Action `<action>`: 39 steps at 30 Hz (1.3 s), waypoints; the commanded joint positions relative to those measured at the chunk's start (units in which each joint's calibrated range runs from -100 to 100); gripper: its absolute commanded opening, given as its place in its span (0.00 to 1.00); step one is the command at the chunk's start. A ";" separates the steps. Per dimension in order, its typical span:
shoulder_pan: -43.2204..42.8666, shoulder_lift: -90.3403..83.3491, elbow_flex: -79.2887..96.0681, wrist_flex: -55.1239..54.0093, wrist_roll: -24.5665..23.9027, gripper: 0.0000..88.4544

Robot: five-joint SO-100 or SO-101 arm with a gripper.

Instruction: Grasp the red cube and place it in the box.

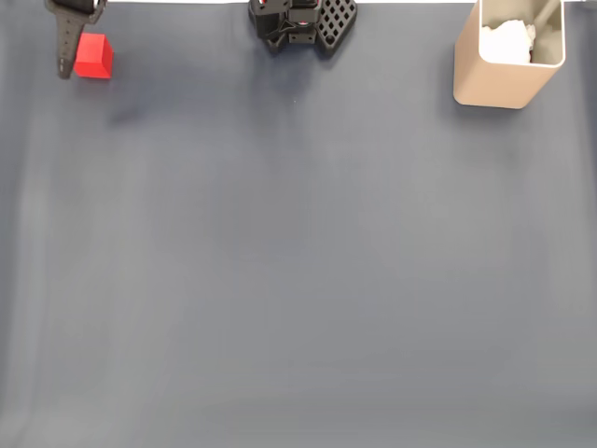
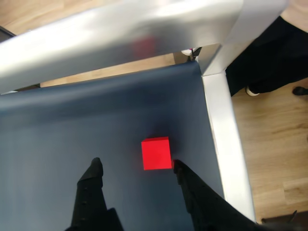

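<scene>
The red cube (image 1: 93, 56) rests on the dark blue mat in the far left corner of the fixed view. My gripper (image 1: 75, 63) is at it, one black finger (image 1: 63, 47) standing just left of the cube. In the wrist view the gripper (image 2: 136, 166) is open, and the red cube (image 2: 156, 153) lies just ahead of the gap, close against the right fingertip (image 2: 177, 167); the left fingertip (image 2: 95, 168) is well clear of it. The beige box (image 1: 494, 79) stands upright at the far right, with something white crumpled inside.
The arm's black base (image 1: 303, 23) sits at the top middle of the mat. In the wrist view a silver table frame (image 2: 224, 130) runs close beside the cube, with wooden floor (image 2: 274, 144) and a person's dark clothing (image 2: 269, 53) beyond.
</scene>
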 commanded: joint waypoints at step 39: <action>2.42 2.16 14.17 -19.76 3.03 0.42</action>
